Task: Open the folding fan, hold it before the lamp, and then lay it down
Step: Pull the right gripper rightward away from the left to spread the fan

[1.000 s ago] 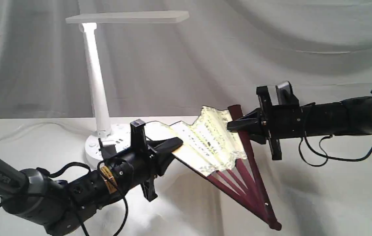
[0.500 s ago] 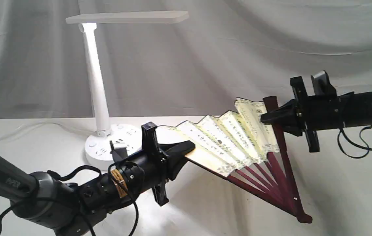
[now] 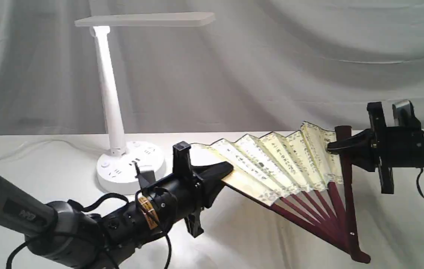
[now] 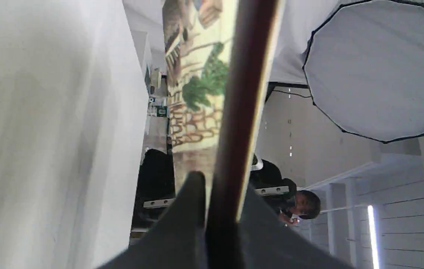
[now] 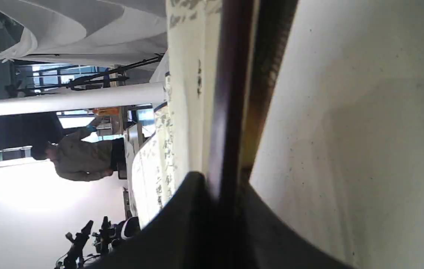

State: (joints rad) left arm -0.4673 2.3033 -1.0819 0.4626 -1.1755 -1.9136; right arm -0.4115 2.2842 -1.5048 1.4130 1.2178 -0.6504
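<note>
Folding fan (image 3: 282, 164), cream pleated paper with black calligraphy and maroon wooden ribs: held spread, beside the white desk lamp (image 3: 111, 101), not yet before it. Left pincer (image 3: 226, 170) clamps the guard nearer the lamp; right pincer (image 3: 333, 147) clamps the far guard. Long axis runs away from the lamp; left arm nearer.

I count one cream pleated paper fan (image 3: 271, 164) with maroon wooden ribs, one slim white desk lamp (image 3: 112, 112), and two black grippers: left gripper (image 3: 229, 169), right gripper (image 3: 330, 148).
</note>
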